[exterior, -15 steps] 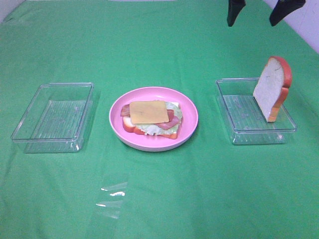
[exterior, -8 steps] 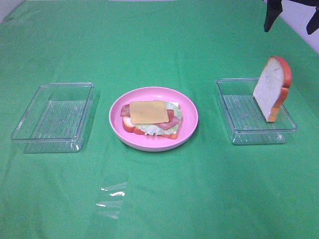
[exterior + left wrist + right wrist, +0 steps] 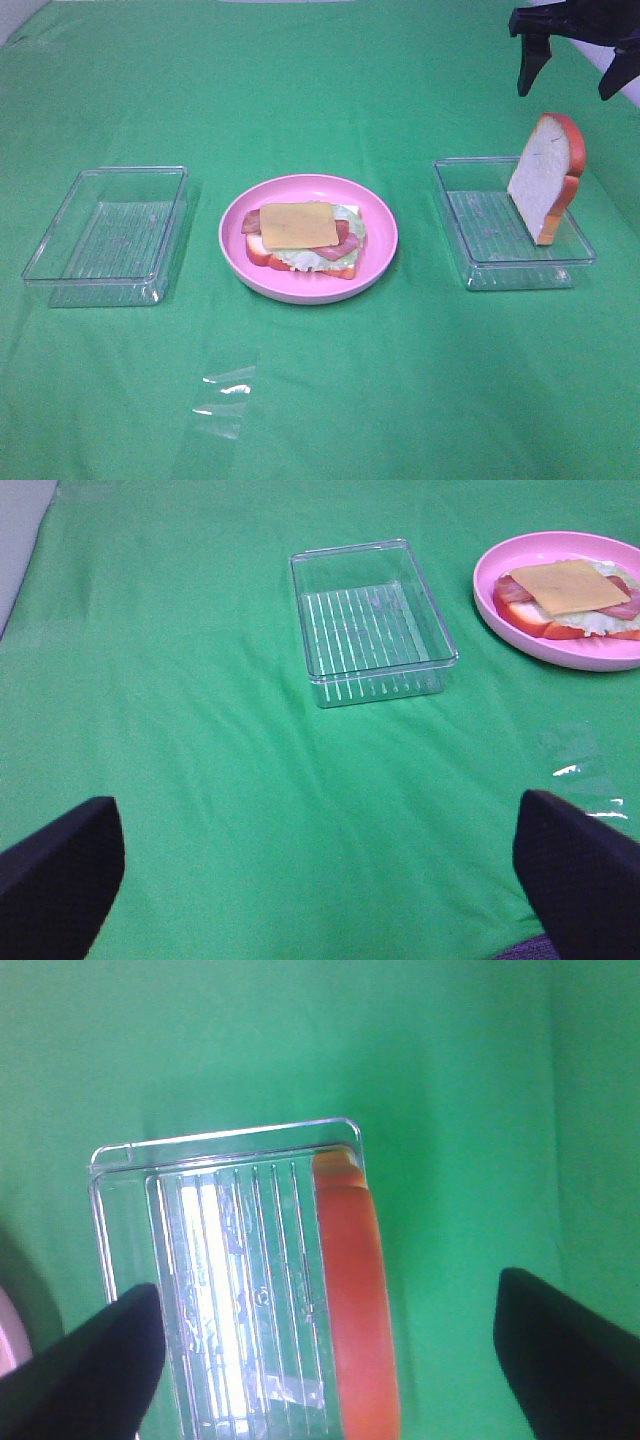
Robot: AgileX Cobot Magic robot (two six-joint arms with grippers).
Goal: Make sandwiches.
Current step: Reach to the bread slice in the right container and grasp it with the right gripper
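1. We judge the step in hand is fetching the top slice: it leans upright against the right wall of the right tray. The stack on the plate already shows bread, lettuce, bacon and cheese.
2. Right gripper hangs above and just far of the slice, jaws apart, nothing held. Wrist view shows the crust edge between the fingers.
3. To do it well, we'd come straight down with one finger on each face of the slice. Keep clear of the tray wall. The slice looks light and only propped, so a nudge could tip it.
4. Then lift clear of the rim before crossing to the plate, and lay it flat, square on the cheese.
5. Left gripper is spread wide and empty, near of the left tray.
6. Versus 1.0 s ago: right gripper has moved right and lower toward the slice. Slice, trays and stack are unchanged.
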